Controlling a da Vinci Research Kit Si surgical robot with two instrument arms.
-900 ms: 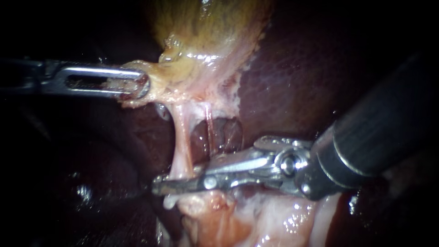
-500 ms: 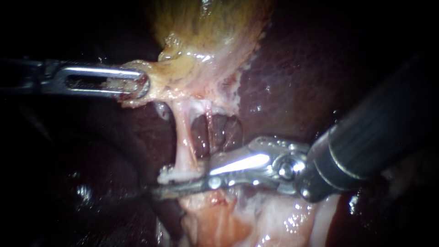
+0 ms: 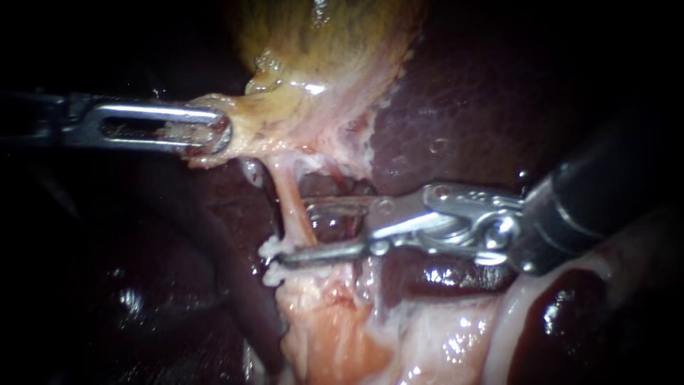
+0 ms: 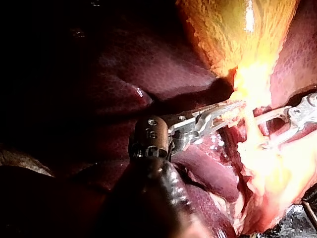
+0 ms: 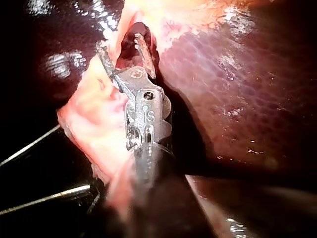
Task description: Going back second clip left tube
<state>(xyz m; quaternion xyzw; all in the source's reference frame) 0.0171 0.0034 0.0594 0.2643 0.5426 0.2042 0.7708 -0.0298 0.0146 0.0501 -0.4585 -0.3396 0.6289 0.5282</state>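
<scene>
**Pincer status and withdrawal hazards at the left tube**

**Endoscope view.** Shows right pincer [image 3: 293, 232] spread wide with nothing gripped: upper jaw just beside left tube [image 3: 288, 207], lower jaw reaching across the tube's foot and touching pale tissue [image 3: 320, 335] there. Shows left pincer [image 3: 214, 132] clamped on the neck of the gallbladder [image 3: 320, 43], drawing it sideways and stretching the left tube taut between that neck and the pale tissue below. Cannot confirm a clip on the tube.

Judged hazards:
- Backing out with the lower jaw against the tube's foot risks hooking and tearing the taut tube, or dragging off any clip seated there. Free the tip first, then retreat along the line of the right instrument.
- Avoid added pull from the left instrument; likely to overstretch the tube.
- Keep open tips off the liver [image 3: 463, 107]; liable to score it.

**Left wrist view.** Shows left pincer [image 4: 230, 106] from behind its wrist joint, a part unseen by the endoscope. Loses the grip itself in glare. Places right pincer [image 4: 261, 133] open, at the far side of the tube.

**Right wrist view.** Looks along the right instrument into the gap of its pincer [image 5: 120, 42]: dark hollow between the jaws, one jaw against pale tissue. Adds two thin metal rods [image 5: 44, 196] beside that tissue, absent from both other views. Hides left pincer entirely.
</scene>
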